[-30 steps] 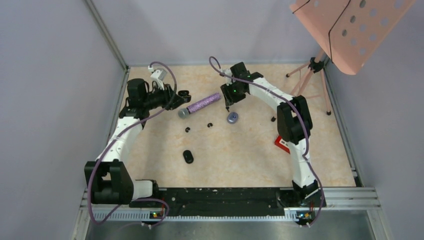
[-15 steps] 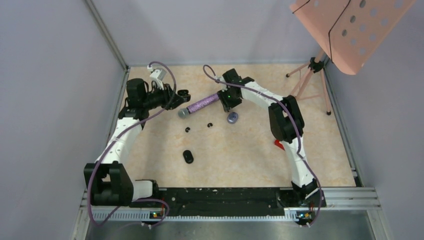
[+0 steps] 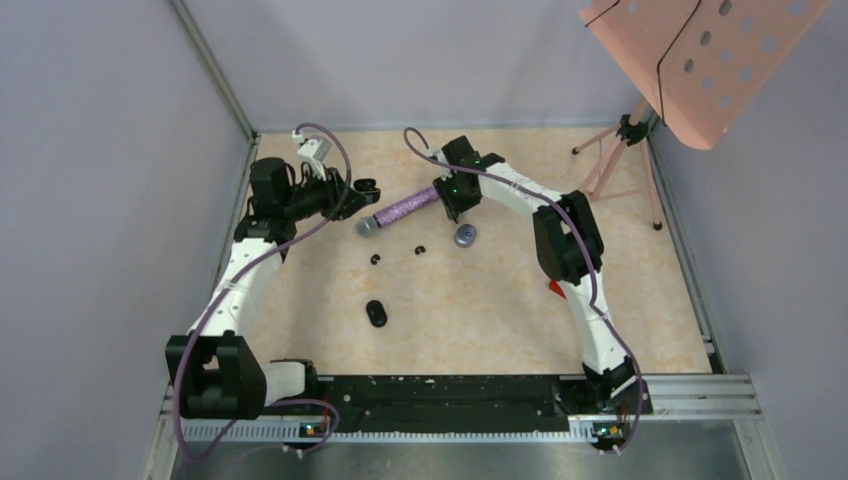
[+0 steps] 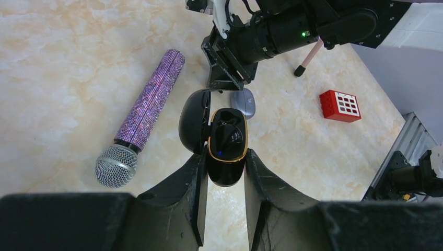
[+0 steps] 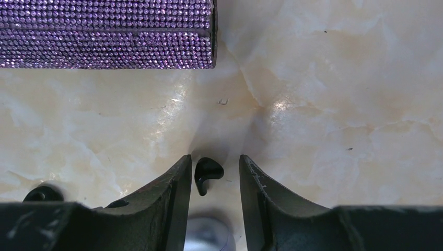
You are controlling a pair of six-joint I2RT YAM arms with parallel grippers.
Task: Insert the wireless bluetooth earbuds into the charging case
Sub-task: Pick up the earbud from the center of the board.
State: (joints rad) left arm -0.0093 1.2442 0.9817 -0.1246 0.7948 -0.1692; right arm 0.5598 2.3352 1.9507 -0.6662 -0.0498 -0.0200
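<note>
My left gripper (image 4: 224, 164) is shut on an open glossy black charging case (image 4: 227, 144) with a gold rim, lid (image 4: 193, 119) swung left, held above the table; in the top view it is just left (image 3: 365, 188) of centre. My right gripper (image 5: 215, 168) is open, low over the table by the microphone's end (image 3: 450, 203). A black earbud (image 5: 208, 173) lies between its fingers, nearer the left one, with a gap to the right one. Two more black earbuds (image 3: 376, 259) (image 3: 419, 249) lie mid-table.
A purple glitter microphone (image 3: 400, 211) lies between the arms. A lilac-grey oval case (image 3: 464, 235) sits just right of it, a closed black case (image 3: 376, 313) nearer the front. A red block (image 4: 340, 105) is at the right. A pink music stand (image 3: 700, 55) stands at the back right.
My right gripper has moved lower, toward the microphone's handle end. The left gripper with the case has barely moved.
</note>
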